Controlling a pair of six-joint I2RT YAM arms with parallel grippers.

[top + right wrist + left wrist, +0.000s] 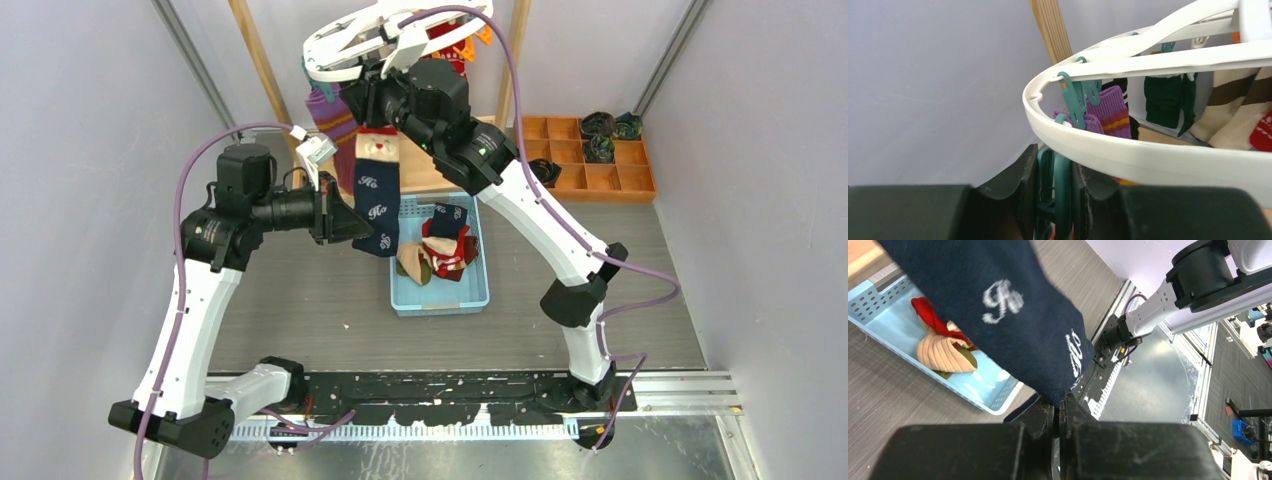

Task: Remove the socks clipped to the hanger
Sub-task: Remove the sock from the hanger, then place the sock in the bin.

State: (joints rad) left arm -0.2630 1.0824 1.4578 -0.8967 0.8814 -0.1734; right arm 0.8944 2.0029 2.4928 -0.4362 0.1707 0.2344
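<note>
A navy sock with white lettering and a red-and-white cuff [378, 190] hangs from the white oval hanger [340, 45]. My left gripper [352, 222] is shut on the sock's toe end [1058, 390]. My right gripper [375, 95] is up under the hanger's rim [1128, 150], shut on a teal clip [1060, 185] at the sock's top. Purple-striped [1113, 112], dark green [1163, 100] and beige brown-striped [1233, 110] socks hang on other clips further along the ring.
A light blue basket [440, 300] on the table below holds several socks in red, beige and navy. An orange wooden divided tray [590, 165] with dark rolled socks sits back right. The wooden rack posts [255, 60] stand behind the hanger.
</note>
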